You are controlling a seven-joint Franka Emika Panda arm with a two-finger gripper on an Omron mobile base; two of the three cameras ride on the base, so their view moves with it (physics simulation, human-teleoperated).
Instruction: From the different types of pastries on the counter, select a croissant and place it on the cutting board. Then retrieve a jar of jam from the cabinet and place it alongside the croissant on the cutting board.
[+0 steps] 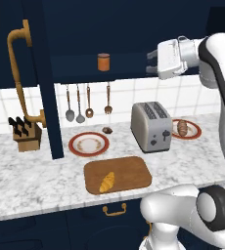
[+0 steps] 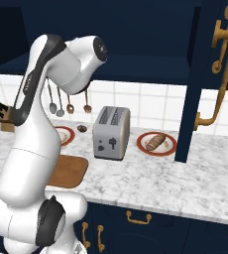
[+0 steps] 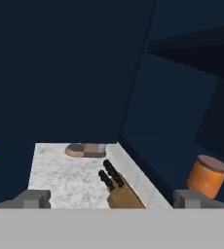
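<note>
Nearest the base cameras, the croissant (image 1: 107, 181) lies on the cutting board (image 1: 129, 171), toward the board's left near part, at the near edge of the marbled bench (image 1: 31, 180). Up in the open cabinet (image 1: 134, 29) the jar of jam (image 1: 103, 62) stands upright on the shelf, an orange-brown cylinder with a darker lid. The claw (image 1: 150, 62) hangs level with it, off to its right and apart from it, fingers spread wide and grasping nothing. From the hand camera the jar (image 3: 208, 176) sits low at the right, just above the right fingertip (image 3: 189, 198).

Behind the board, a red-rimmed plate (image 1: 88, 144) lies on the bench with a tiny dark brown lump (image 1: 107, 130) just beyond its far right rim. Right of them stands a silver toaster (image 1: 151, 127), and right of that a second plate (image 1: 191, 130) carries the darker brown banded pastry (image 1: 182, 127). Four utensils (image 1: 87, 103) hang on the white tiled wall behind the first plate.

At far left a wooden knife block (image 1: 25, 135) with dark handles stands against the tiles. The cabinet door (image 1: 43, 78) is swung open toward the camera, its long brass handle (image 1: 20, 73) facing left. In the right base view a second open door (image 2: 198, 84) with its own brass handle (image 2: 219, 69) stands at the right, beside the plate with the banded pastry (image 2: 155, 142).
</note>
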